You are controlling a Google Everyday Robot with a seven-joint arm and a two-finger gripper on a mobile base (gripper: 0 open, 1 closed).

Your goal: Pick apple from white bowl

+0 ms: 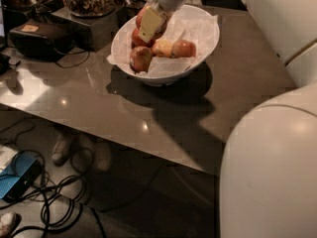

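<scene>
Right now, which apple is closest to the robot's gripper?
The apple above the back-left of the white bowl; the gripper is holding it. The other four apples lie in the bowl.

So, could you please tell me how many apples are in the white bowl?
4: front-left apple, centre apple, right apple, deep-red apple beneath the gripper; more may hide.

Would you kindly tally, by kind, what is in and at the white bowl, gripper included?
White bowl: 1
Paper lining: 1
Gripper, holding an apple above the fruit at the bowl's back left: 1
Apples: 5 showing, one of them in the gripper; more may sit behind the gripper
Total: 8
</scene>
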